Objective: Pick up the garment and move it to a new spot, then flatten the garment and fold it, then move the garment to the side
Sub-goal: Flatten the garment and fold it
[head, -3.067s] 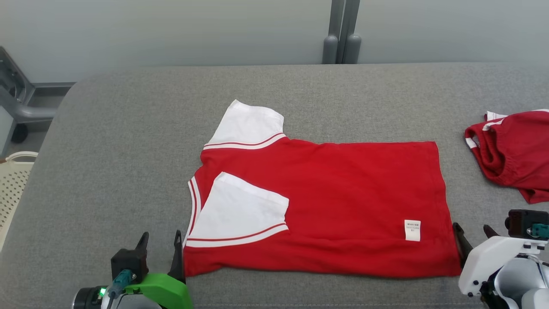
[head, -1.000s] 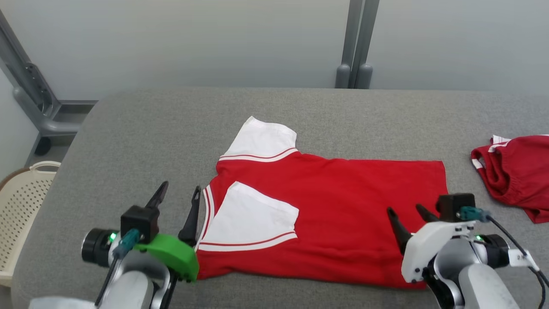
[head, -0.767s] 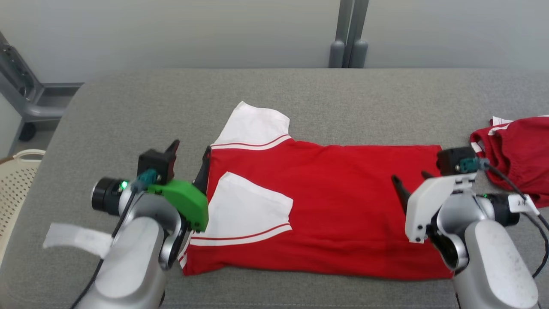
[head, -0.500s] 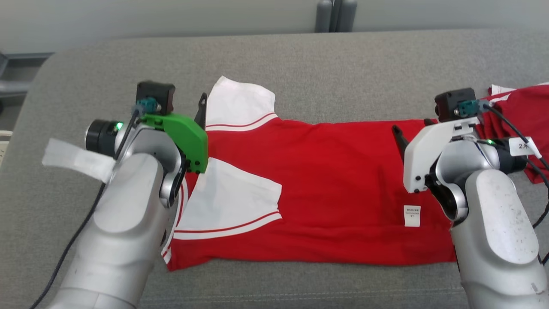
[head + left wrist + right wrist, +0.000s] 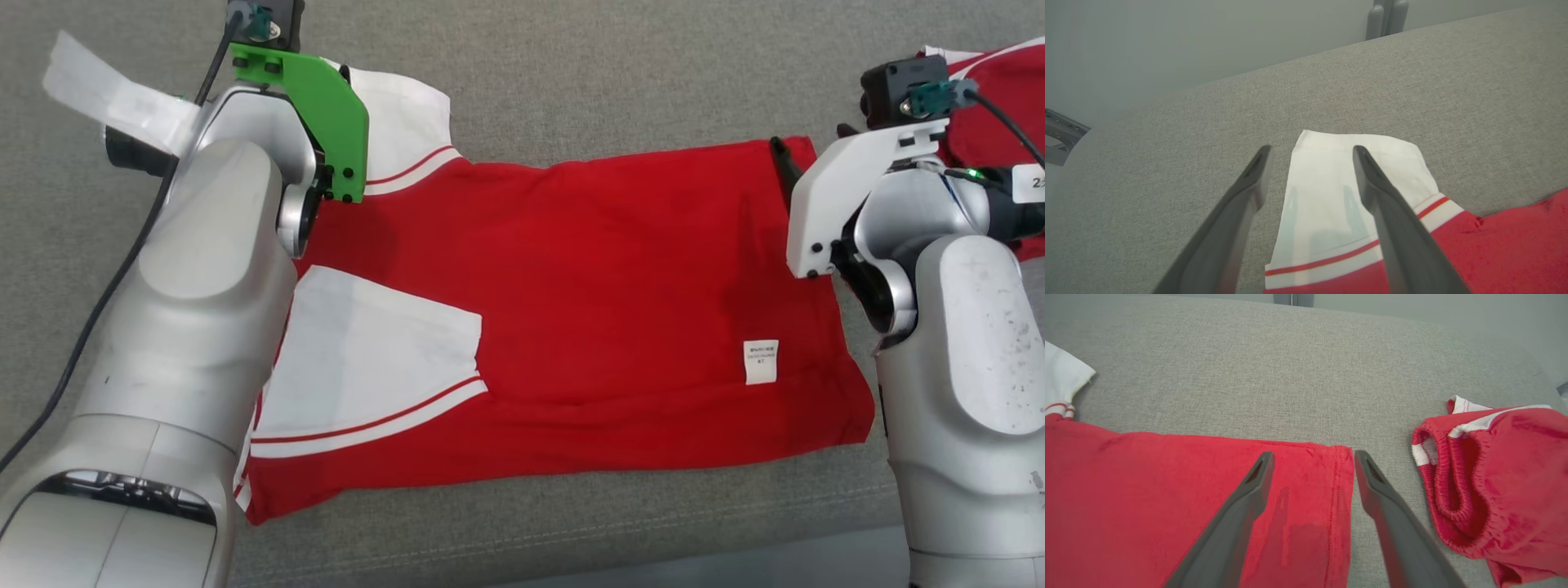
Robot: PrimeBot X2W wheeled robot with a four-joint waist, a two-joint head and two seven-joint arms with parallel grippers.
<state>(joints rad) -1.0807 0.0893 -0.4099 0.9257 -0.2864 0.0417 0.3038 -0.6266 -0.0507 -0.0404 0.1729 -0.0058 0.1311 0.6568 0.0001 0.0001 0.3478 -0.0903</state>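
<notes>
- Garment (image 5: 588, 269): red shirt with white sleeves, spread flat on grey cloth-covered table (image 5: 571, 73), collar end toward robot's left, hem toward robot's right.
- Far sleeve (image 5: 404, 114): white with red stripe, laid outward from garment's far edge, flat on table.
- Near sleeve (image 5: 367, 359): folded inward, lying across garment's red body.
- White label (image 5: 761, 362): on garment's body, close to hem, toward near edge.
- Left gripper (image 5: 1311, 151): poised at garment's far sleeve, jaws spread wide. One finger above white cloth, the other above bare table just beside sleeve's edge. Finger shadows cast on sleeve; no contact with cloth.
- Right gripper (image 5: 1314, 454): at garment's far hem corner, jaws spread wide. One finger over red cloth, the other over bare table just past hem.
- Green bracket (image 5: 314, 106): on left wrist, above garment's far shoulder in head view.
- White tape strip (image 5: 106, 90): on same arm, off garment's collar end.
- Second red piece (image 5: 1494, 477): white trim and elastic waistband, bunched on table beyond garment's hem, near but apart from it.
- Pale wall (image 5: 1167, 41) and grey posts (image 5: 1386, 18): past table's far edge, behind garment.
</notes>
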